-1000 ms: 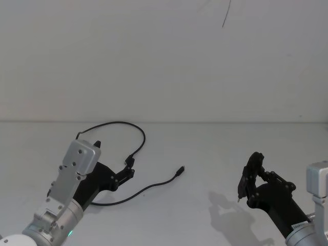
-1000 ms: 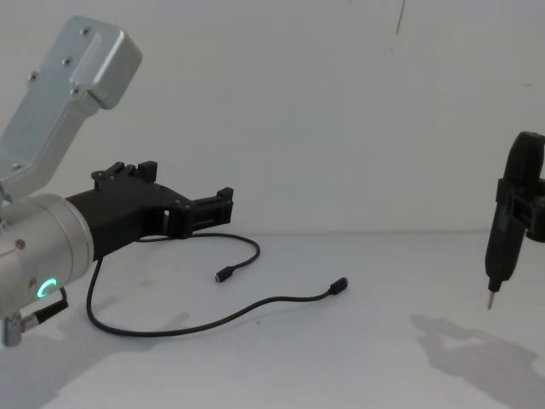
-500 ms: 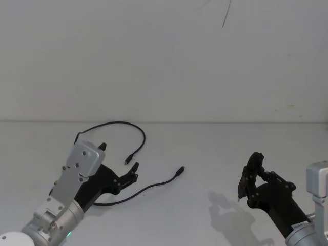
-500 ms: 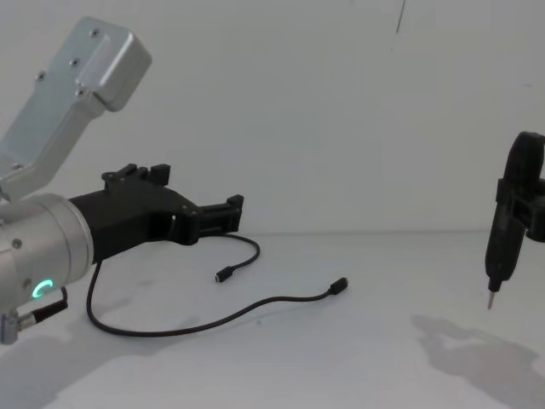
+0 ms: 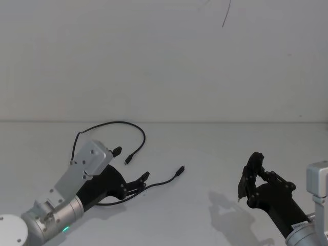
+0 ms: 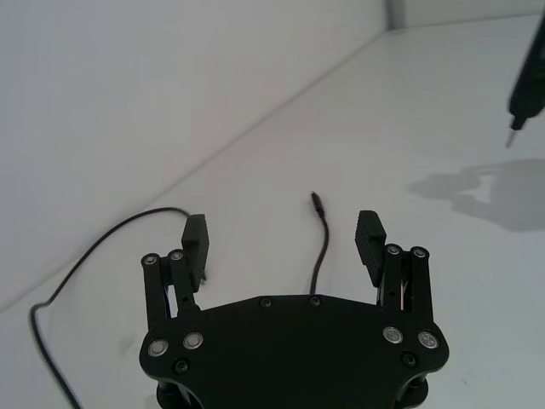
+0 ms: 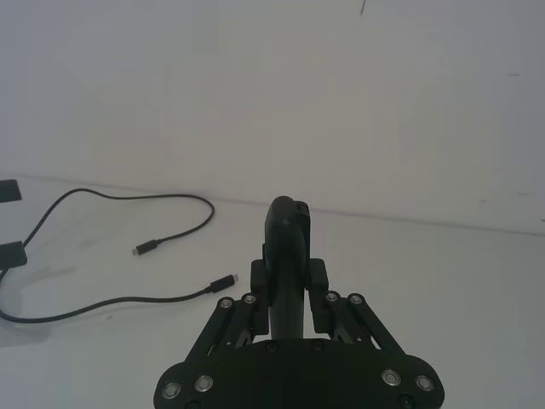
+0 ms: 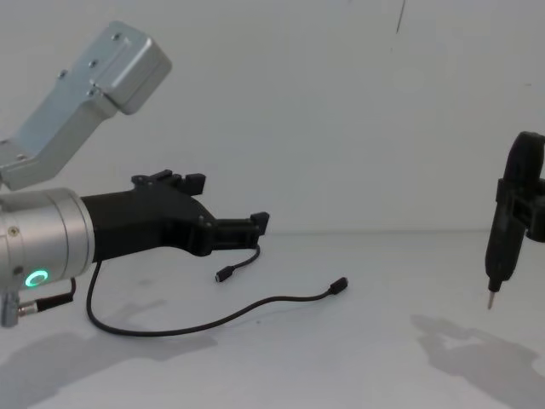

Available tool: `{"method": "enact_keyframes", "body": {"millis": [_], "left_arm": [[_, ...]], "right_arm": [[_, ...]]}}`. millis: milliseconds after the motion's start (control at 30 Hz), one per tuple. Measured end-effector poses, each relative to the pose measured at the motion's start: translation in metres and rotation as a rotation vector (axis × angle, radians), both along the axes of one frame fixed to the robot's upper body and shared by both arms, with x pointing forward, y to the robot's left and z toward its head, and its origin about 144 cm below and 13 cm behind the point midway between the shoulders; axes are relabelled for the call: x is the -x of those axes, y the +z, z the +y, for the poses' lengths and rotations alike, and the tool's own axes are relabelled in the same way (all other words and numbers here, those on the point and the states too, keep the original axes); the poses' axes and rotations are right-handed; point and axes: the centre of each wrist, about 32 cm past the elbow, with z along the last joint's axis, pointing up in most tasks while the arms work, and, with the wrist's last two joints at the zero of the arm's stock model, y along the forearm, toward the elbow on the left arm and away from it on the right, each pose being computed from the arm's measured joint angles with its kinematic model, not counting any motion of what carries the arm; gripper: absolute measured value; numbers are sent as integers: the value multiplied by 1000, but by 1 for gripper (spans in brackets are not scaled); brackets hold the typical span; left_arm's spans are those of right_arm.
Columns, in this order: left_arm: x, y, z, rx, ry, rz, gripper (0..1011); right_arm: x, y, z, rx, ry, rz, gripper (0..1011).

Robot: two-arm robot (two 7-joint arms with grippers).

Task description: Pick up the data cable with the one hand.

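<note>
Left tool (image 5: 130, 163): low on the robot's left, reaching forward just above the worktop. Its two black fingers (image 6: 368, 230) are spread wide and have hold of nothing. A green ring glows on the silver cylinder behind it.
Data cable (image 5: 119, 122): lying loose on the worktop under and ahead of the left tool. In the left wrist view one stretch (image 6: 322, 247) runs out through the gap between the fingers and ends in a small plug. The other stretch curves away past one finger, loops round beyond the tool and comes back with its second plug near the fingertips.
Right tool (image 5: 251, 179): well off to the right of the left tool, and closed around a black electric screwdriver. From the chest (image 8: 515, 204) the screwdriver's metal tip points down, clear of the surface, with a soft shadow (image 8: 464, 336) beneath it.
Worktop (image 5: 205, 148): plain white and matt, with grey shadows under both arms.
Wall (image 5: 164, 61): bare white, meeting the worktop in a straight line beyond the cable's loop. There is one thin dark line (image 5: 226, 15) high up.
</note>
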Motion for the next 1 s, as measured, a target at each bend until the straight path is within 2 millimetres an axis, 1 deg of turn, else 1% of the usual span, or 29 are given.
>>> {"method": "enact_keyframes", "body": {"millis": [200, 533, 733, 1000], "left_arm": [[-18, 6, 7, -29, -71, 31, 1001], [-41, 16, 11, -78, -90, 89, 1001], [-49, 22, 10, -113, -71, 129, 1002], [-55, 27, 9, -154, -52, 194, 1001]], "right_arm": [[0, 0, 0, 0, 0, 0, 269], [0, 0, 0, 0, 0, 0, 269], [0, 0, 0, 0, 0, 0, 269], [0, 0, 0, 0, 0, 0, 269]]}}
